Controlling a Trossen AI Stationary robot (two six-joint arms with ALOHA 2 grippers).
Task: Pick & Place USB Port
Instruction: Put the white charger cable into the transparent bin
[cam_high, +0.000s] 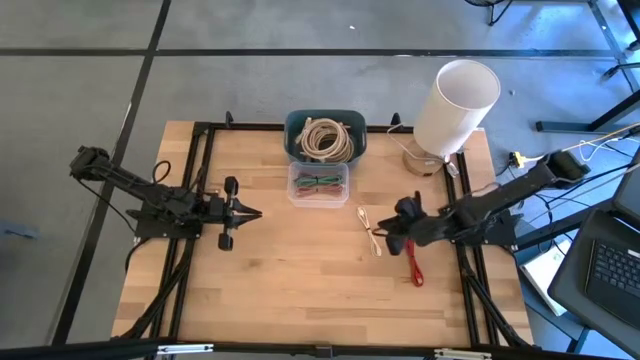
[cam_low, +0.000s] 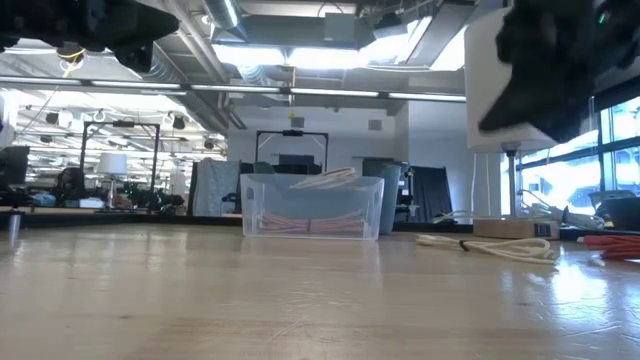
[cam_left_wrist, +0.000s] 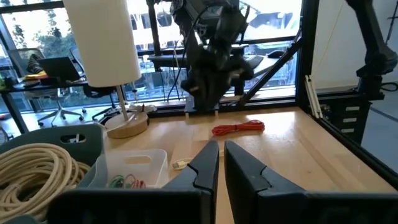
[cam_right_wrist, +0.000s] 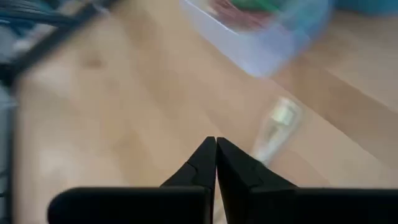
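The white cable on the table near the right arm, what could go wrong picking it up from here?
The right hand is shut above the white cable; descending that way would likely push the cable rather than grip it. The red cable lies close by under the same arm and could get snagged or dragged. The clear bin is small, so a trailing end may hang over its rim.
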